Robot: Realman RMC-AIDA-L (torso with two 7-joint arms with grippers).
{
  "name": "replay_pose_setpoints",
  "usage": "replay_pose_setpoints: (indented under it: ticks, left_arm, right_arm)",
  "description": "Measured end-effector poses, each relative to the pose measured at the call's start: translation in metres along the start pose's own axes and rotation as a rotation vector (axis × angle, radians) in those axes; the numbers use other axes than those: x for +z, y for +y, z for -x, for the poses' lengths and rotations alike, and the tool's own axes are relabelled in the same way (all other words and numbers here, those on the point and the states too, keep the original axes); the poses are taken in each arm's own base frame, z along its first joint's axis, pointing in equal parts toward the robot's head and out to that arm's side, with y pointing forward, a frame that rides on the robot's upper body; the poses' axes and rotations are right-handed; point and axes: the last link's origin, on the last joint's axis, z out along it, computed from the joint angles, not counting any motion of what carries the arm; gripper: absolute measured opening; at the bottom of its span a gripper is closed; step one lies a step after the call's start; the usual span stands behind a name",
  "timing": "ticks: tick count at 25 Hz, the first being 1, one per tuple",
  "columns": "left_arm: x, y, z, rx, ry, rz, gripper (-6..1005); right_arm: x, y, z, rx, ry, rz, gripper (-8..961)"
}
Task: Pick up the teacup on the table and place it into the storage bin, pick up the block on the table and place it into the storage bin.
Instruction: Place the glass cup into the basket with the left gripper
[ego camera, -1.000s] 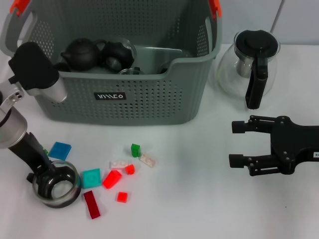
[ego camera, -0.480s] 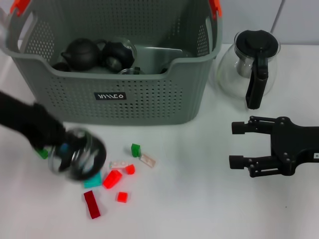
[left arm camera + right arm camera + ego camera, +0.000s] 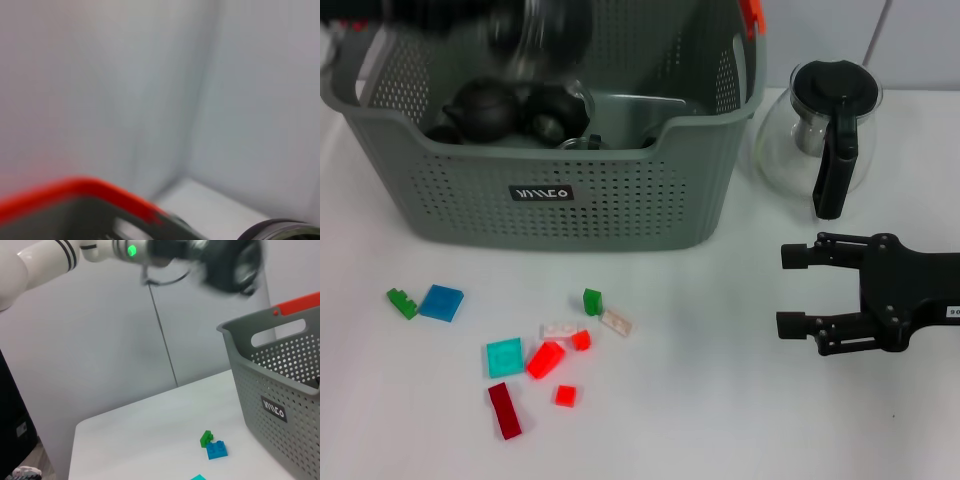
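The teacup (image 3: 535,30) is now riding high over the far left of the storage bin (image 3: 620,200), gone from the table near the blocks (image 3: 546,358); the left gripper (image 3: 495,20) is grasping it; the right gripper (image 3: 800,290) is waiting released, right.

The storage bin (image 3: 570,150) stands at the back of the table (image 3: 720,400) (teapots (image 3: 485,105) inside). Coffee pot (image 3: 825,125) sits to its right. Blocks (image 3: 545,358) lie scattered before the bin.

Teapots (image 3: 485,108) crowd the storage bin (image 3: 620,200) — right half open.
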Motion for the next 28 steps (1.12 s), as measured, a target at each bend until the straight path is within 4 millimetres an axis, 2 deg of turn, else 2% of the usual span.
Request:
replay_pose_setpoints:
  ticks: [3, 4, 6, 13, 21, 28]
  left_arm:
    - [0.023, -0.005, -0.017, 0.022, 0.008, -0.068, 39]
    - [0.023, -0.005, -0.017, 0.022, 0.008, -0.068, 39]
    - [0.061, -0.012, -0.027, 0.051, -0.117, -0.171, 39]
    - [0.120, -0.022, -0.027, 0.123, -0.379, -0.412, 38]
    - [0.162, -0.026, -0.009, 0.343, -0.579, -0.625, 38]
    - [0.181, -0.021, 0.015, 0.483, -0.759, -0.609, 39]
  right_arm:
    - [0.000, 0.000, 0.000, 0.001, 0.000, 0.000, 915]
    - [0.000, 0.000, 0.000, 0.002, -0.001, 0.000, 915]
    - [-0.001, 0.000, -0.001, 0.005, -0.002, -0.002, 915]
    - [-0.001, 0.000, 0.000, 0.005, -0.004, -0.001, 915]
    - [0.000, 0.000, 0.000, 0.003, -0.005, 0.000, 914]
    - [0.000, 0.000, 0.000, 0.007, -0.005, 0.000, 914]
